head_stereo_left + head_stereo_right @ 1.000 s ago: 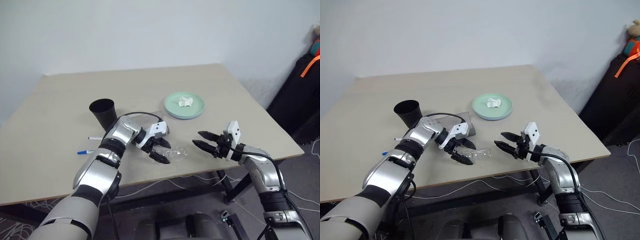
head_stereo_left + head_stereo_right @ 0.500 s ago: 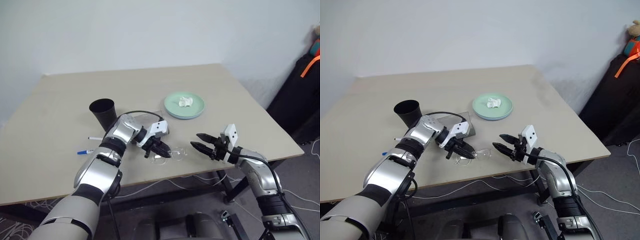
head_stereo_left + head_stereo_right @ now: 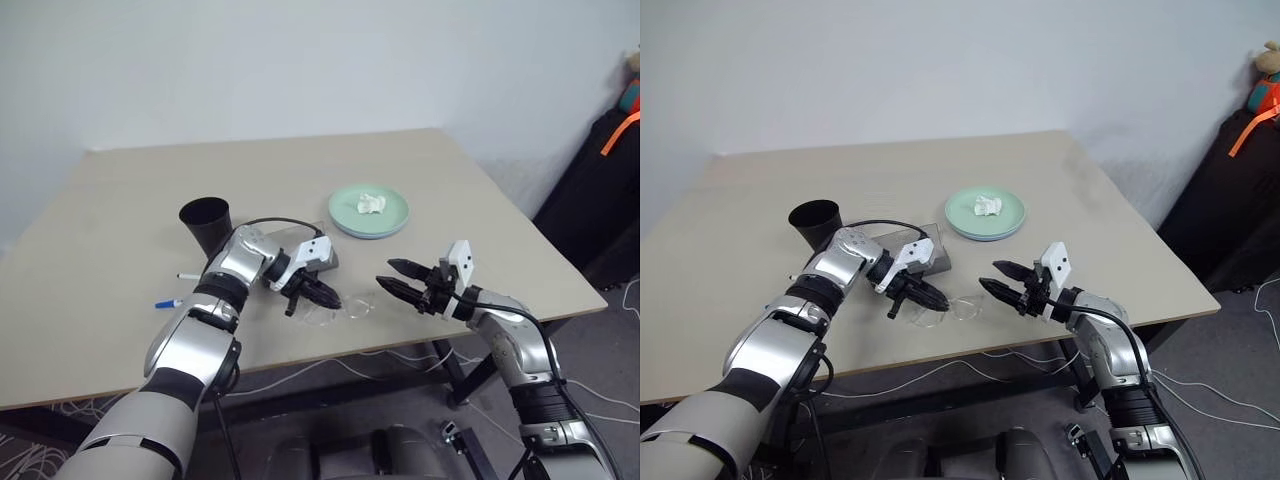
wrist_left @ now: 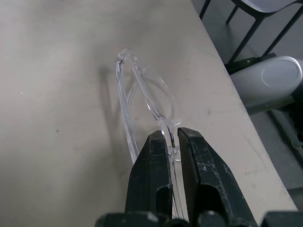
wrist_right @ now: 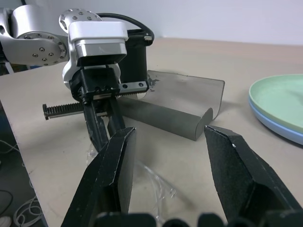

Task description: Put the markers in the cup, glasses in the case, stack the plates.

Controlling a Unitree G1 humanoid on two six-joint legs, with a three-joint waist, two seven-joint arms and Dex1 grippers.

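Observation:
The clear glasses point(image 4: 151, 99) lie on the table near its front edge, and my left gripper point(image 4: 173, 142) is shut on their frame. Just to their right my right gripper point(image 3: 395, 277) hovers open, pointing at the glasses point(image 3: 347, 308) with nothing between its fingers. The grey case point(image 5: 175, 106) lies open right behind the left gripper point(image 3: 325, 297). Left of the left arm stands the black cup point(image 3: 205, 222), with the white marker point(image 3: 190, 275) and the blue-capped marker point(image 3: 170, 302) in front of it. The mint plate point(image 3: 345, 215) rests on the blue one at the back.
A small white paper wad point(image 3: 372, 204) sits on the mint plate. The table's front edge point(image 3: 400, 345) runs close below the glasses. A dark bag point(image 3: 600, 190) stands on the floor off the table's right side.
My left gripper has closed from open onto the glasses' frame without shifting place. The right gripper has stayed open and barely moved.

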